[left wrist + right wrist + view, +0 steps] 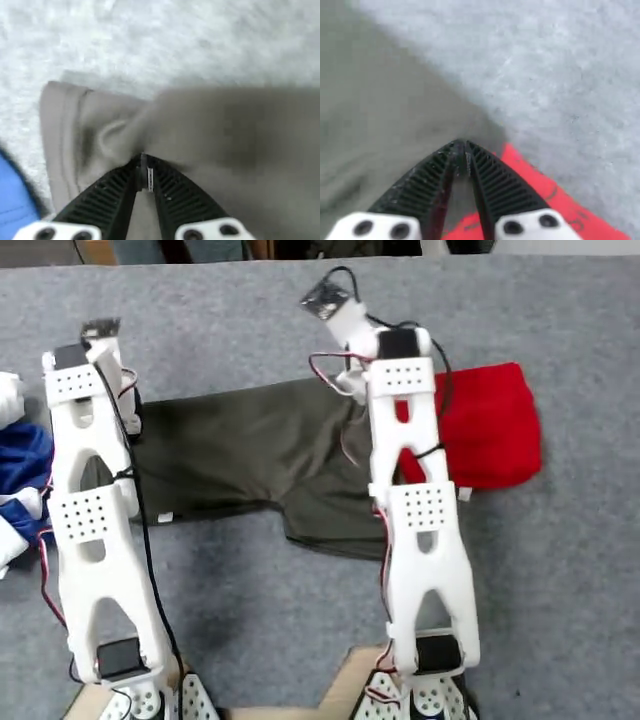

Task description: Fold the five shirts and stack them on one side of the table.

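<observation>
A dark olive shirt (250,455) lies spread across the middle of the grey table (560,570) between the two arms. My left gripper (144,162) is shut on the olive shirt (235,145), pinching a fold near its hem at the shirt's left end (125,425). My right gripper (464,149) is shut and empty above the olive shirt (375,125) at its right edge, beside the red shirt (530,190). That red shirt (495,425) lies folded on the right, partly under the right arm. A blue and white shirt (20,480) is bunched at the left edge.
The white arms (420,510) cross the table from the near edge to the shirts. Bare grey cloth (250,310) stretches behind the shirts and at the front right (560,640). A blue patch (15,205) shows beside the left gripper.
</observation>
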### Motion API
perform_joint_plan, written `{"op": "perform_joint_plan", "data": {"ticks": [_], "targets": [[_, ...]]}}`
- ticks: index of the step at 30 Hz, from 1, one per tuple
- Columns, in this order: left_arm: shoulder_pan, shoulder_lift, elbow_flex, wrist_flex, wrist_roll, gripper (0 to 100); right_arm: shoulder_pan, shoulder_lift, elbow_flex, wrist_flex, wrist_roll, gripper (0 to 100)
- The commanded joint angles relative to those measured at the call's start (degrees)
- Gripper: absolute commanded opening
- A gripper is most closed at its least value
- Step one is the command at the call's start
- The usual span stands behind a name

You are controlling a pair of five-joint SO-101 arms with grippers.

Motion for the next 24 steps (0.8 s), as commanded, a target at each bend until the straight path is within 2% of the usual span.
{"op": "perform_joint_plan", "data": {"ticks": [1,5,10,13,15,20,24], "targets": [[-2.42,1.76,-5.32,-0.44,3.69,3,4.40,-0.04,0.13,-4.75,-2.02,1.4],[-2.42,3.60,-9.54,1.58,1.93,3,3.87,-1.01,-2.24,-2.73,-2.11,1.4],[-1.54,3.69,-20.79,5.71,0.88,3,0.70,-5.05,-12.00,10.29,-1.93,1.4],[-1.45,3.25,-27.82,5.71,-0.70,3,-1.32,-10.59,-10.59,18.73,-0.18,1.4],[-1.45,1.93,-29.67,5.80,-1.67,3,-0.62,-15.60,-7.25,18.29,-1.67,1.3],[-1.45,-3.16,-28.62,5.80,-3.08,3,-0.09,-35.74,15.16,18.37,3.96,1.4],[-1.71,-9.85,-21.76,5.80,-3.08,3,-0.26,-54.29,41.36,18.02,14.15,1.4]]}}
